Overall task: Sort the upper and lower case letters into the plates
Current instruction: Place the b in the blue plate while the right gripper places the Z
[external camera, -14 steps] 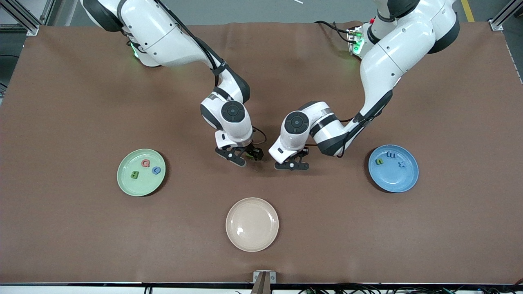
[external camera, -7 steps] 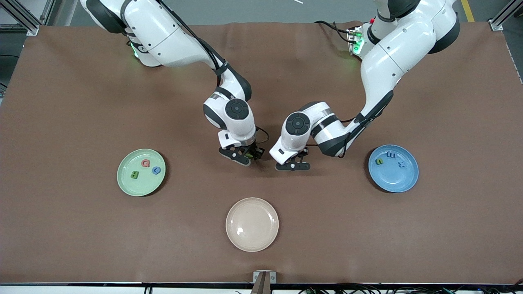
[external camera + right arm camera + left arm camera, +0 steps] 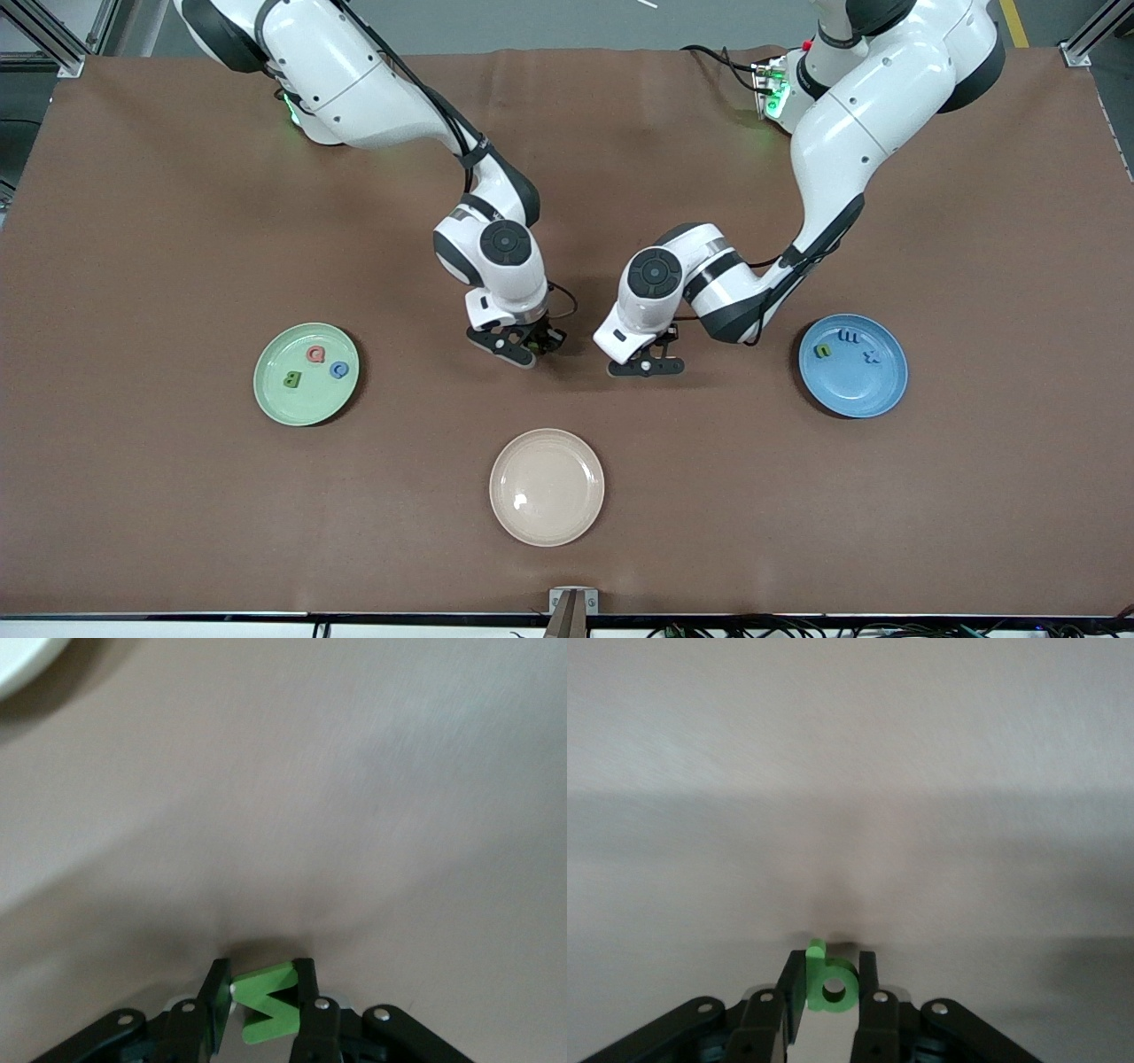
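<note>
Plates sat on the brown table (image 3: 159,221): mint green plate (image 3: 306,403) toward the right arm's end, blue plate (image 3: 864,390) toward the left arm's end, both about midway between the table's long edges. Cream plate (image 3: 547,486) lay bare near the edge closest to the front camera. Right gripper (image 3: 264,1003) over mid-table was clamped on a green M-like letter (image 3: 266,1003). Left gripper (image 3: 831,985) beside it pinched a green lowercase b (image 3: 829,981). Letters in both plates were small; some hard to read.
</note>
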Motion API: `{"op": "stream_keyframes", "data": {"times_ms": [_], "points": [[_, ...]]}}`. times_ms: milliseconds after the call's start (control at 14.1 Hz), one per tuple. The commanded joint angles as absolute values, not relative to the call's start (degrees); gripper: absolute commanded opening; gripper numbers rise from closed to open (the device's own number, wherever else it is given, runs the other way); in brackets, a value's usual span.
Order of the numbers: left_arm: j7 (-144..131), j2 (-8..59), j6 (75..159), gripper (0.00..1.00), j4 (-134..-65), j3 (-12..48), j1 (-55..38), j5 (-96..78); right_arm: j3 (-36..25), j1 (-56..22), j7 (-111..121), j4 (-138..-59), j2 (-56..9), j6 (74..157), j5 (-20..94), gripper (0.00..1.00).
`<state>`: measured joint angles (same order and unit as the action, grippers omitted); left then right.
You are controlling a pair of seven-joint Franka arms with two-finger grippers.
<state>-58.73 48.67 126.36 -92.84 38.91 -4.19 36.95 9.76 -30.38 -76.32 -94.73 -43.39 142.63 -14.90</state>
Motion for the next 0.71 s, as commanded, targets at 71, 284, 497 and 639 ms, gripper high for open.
{"op": "stream_keyframes", "data": {"times_ms": [71, 284, 497, 639], "points": [[-54.8, 42.5, 119.4, 0.03, -94.5, 42.2, 1.3, 36.5, 10.8, -23.8, -67.7, -95.4, -40.7, 137.7, -16.3, 0.00], [-47.1, 40.8, 116.5, 0.03, -97.8, 49.6, 13.3, 36.5, 11.1, -17.8, -57.3, -95.9, -37.6, 133.3, -15.8, 0.00], [-40.3, 39.2, 116.5, 0.02, -103.7, 56.1, 25.7, 39.4, 13.5, -11.1, -48.5, -96.0, -35.1, 127.9, -15.0, 0.00], [-37.3, 39.5, 117.8, 0.02, -107.5, 59.6, 33.6, 43.4, 15.4, -6.1, -41.9, -96.1, -33.4, 124.3, -13.7, 0.00]]}}
